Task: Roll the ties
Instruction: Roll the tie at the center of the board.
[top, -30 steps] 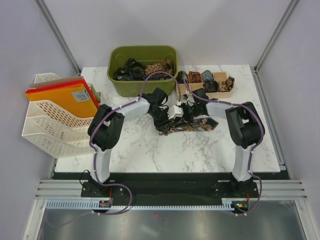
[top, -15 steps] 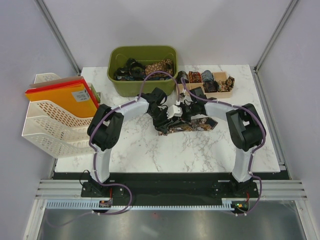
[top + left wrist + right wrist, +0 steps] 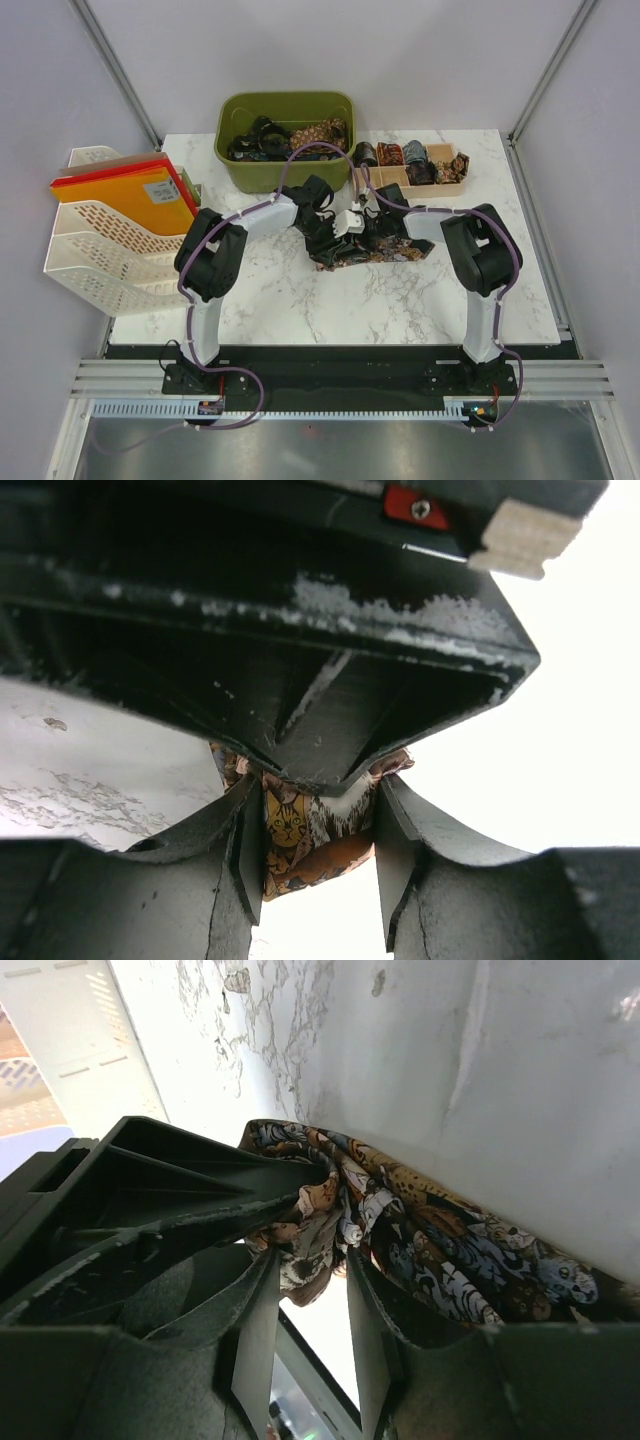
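Both left hand point(image 3: 312, 850) and right hand point(image 3: 312, 1300) are pinched half-shut on the cat-print tie point(image 3: 390, 250); its length is laid rightward along the surface point(image 3: 300, 300).

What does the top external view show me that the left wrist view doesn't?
Only top external: the green bin of loose ties, the tan tray of rolled ties, the rack with orange folders, the left arm and right arm meeting mid-table. Only left wrist: the cat print up close, and fabric filling the gap between the left gripper's jaws. Both: the patterned tie on the marble table.
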Controlling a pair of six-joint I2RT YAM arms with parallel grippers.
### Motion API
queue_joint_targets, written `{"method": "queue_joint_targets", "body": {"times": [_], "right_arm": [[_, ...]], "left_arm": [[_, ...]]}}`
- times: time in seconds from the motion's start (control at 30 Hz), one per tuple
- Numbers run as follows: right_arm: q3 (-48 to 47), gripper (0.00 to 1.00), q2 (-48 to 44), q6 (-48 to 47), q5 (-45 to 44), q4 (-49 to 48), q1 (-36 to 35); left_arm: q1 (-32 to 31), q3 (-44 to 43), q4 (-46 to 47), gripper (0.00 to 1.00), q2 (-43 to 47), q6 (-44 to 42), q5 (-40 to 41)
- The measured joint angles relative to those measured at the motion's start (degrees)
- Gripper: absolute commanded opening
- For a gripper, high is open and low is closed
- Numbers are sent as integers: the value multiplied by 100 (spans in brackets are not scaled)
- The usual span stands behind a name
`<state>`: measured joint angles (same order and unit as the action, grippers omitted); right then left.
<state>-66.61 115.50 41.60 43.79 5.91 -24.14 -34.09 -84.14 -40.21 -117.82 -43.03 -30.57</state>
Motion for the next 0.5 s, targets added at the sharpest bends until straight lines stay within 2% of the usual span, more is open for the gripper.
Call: {"method": "queue_joint_targets", "body": {"times": [0.23, 0.33, 0.43, 0.5], "right_arm": [[136, 37, 55, 339, 162, -369, 26], [140, 28, 114, 437, 267, -511, 26], [140, 15, 164, 525, 400, -638, 28], [140, 4, 190, 560, 442, -684, 31]], "left_arm": [[7, 0, -13, 10, 2, 0, 9], [28, 0, -26, 10, 2, -2, 7], [28, 0, -35, 10, 2, -2, 9], [28, 0, -39, 10, 2, -2, 9]]}}
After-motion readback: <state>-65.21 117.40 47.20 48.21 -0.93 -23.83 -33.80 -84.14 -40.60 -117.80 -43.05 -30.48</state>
